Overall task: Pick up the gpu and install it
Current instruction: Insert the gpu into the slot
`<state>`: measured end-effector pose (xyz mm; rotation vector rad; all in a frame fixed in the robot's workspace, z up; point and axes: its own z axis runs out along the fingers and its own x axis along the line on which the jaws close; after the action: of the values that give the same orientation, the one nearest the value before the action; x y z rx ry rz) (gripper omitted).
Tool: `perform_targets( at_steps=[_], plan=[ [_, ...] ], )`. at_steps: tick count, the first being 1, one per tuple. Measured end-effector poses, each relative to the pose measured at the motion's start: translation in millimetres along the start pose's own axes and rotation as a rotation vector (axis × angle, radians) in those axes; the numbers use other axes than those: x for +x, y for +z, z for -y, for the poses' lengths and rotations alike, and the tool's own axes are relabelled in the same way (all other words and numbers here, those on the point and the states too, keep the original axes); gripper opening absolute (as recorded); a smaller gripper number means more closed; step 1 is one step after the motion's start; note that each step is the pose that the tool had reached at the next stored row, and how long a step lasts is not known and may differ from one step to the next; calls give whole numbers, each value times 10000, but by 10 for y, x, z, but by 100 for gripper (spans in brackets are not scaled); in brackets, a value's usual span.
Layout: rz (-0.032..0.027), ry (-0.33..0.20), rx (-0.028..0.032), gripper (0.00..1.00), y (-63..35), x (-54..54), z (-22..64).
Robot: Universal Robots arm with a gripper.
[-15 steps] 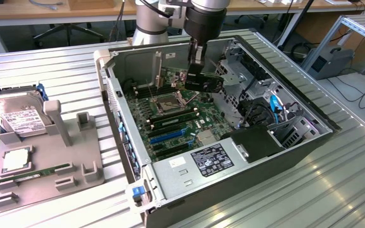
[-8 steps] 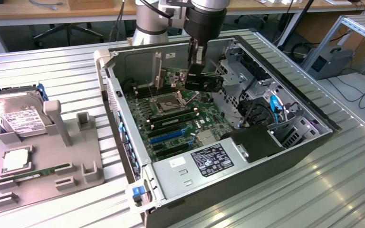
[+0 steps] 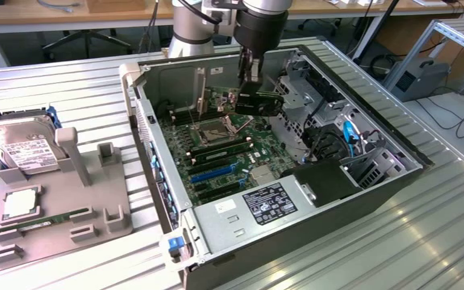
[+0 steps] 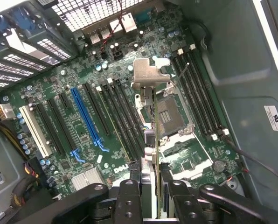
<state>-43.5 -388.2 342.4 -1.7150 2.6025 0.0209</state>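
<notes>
Item, exterior view's left: hard drive point(image 3: 26, 154) and memory stick point(image 3: 43, 222) are sitting in the grey holder point(image 3: 95, 199), well apart from my work. Item, centre: open computer case point(image 3: 215, 220), where my gripper point(image 4: 156, 186) is pinching the graphics card point(image 4: 156, 135) edge-on above the motherboard point(image 4: 195, 154), silver bracket point(image 4: 150, 72) at the far end. Hazard: the card is hanging over the processor socket point(image 4: 169, 114), apart from the blue slot point(image 4: 85, 116). I am risking scraped pins, or the bracket snagging the case wall, should the card tilt in my grip.
</notes>
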Motion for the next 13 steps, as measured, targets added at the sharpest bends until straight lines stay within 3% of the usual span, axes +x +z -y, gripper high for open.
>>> perform_targets(
  at_steps=[13],
  plan=[
    [1, -592, -17, 27, 0, 0, 0]
  ],
)
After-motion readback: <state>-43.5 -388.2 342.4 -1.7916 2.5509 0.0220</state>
